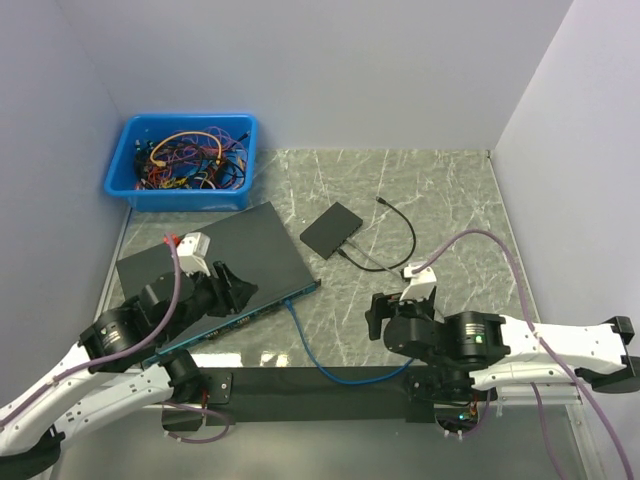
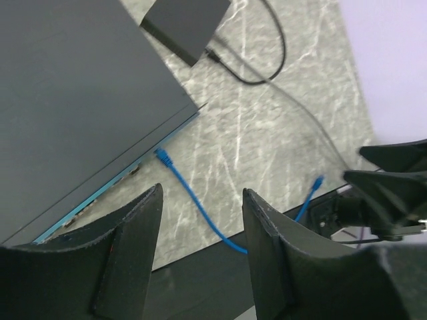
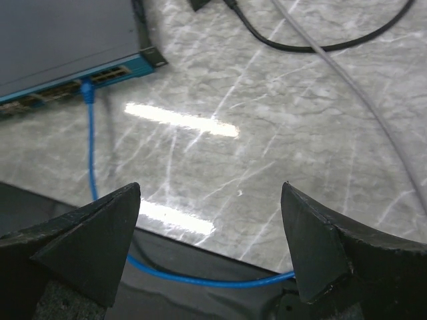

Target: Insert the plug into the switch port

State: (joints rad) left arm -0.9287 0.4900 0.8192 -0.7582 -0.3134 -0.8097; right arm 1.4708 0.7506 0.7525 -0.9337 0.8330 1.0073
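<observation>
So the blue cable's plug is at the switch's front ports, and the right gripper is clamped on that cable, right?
Not quite. The right wrist view shows the right gripper open and holding nothing; the blue cable lies loose beneath it. The plug is indeed at the switch's front ports.

The surface (image 1: 440,190) looks like polished grey-green stone with white veins, glossy enough to throw back bright streaks of light. The switch (image 1: 250,250) has a smooth, matt dark-grey lid that looks like painted metal, and a blue front edge. The blue cable (image 3: 90,153) has a smooth plastic sheath with a slight sheen, and its plug (image 3: 86,90) is the same blue plastic. The left hand (image 2: 202,200) and the right hand (image 3: 210,193) have fingers (image 3: 87,240) of black, matt, grainy plastic. The bin (image 1: 180,200) is shiny blue plastic. The small black box (image 1: 332,231) is matt. The near-edge mat (image 1: 270,385) is dull black.
</observation>
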